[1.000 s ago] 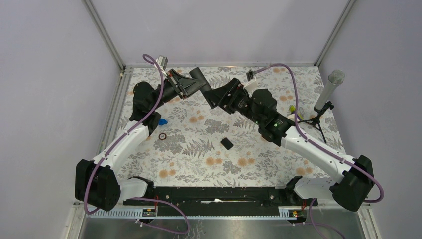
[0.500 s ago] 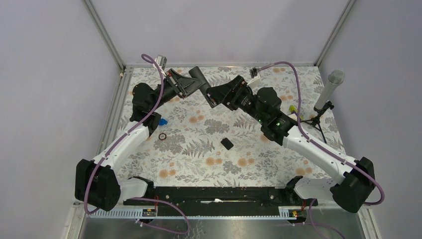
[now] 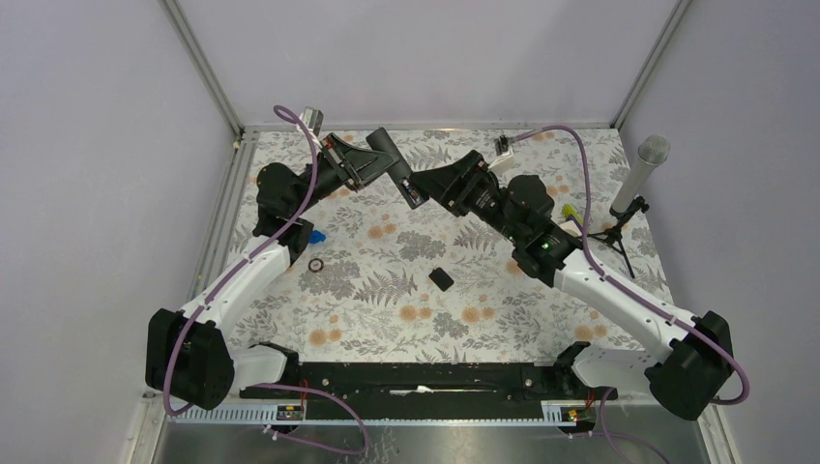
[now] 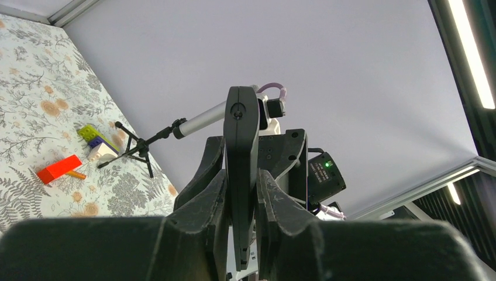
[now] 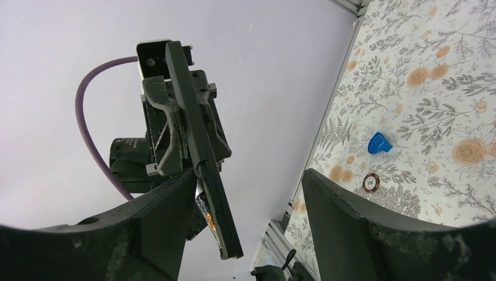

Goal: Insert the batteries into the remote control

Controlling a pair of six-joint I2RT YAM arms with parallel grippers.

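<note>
The remote control (image 3: 396,164) is a slim black bar held up off the table at the back, and my left gripper (image 3: 370,166) is shut on it. The left wrist view shows the remote control (image 4: 241,140) standing clamped between the left gripper's (image 4: 241,202) fingers. My right gripper (image 3: 422,186) is open at the remote's free end. In the right wrist view the remote control (image 5: 196,152) hangs between the right gripper's (image 5: 248,199) fingers, close to the left finger (image 5: 158,225). A silvery battery (image 5: 206,215) with an orange glint sits against the remote's back near that end.
A small black cover (image 3: 441,279) lies flat mid-table. A blue piece (image 3: 317,235) and a round chip (image 3: 315,265) lie by the left arm. A microphone on a tripod (image 3: 638,179) stands at the right edge, with a red block (image 4: 58,168) and a green-purple brick (image 4: 93,134) near it.
My right arm's forearm and wrist have swung to the right while its fingertips stay at the remote's end, and its jaws have narrowed a little. The left arm has not moved.
</note>
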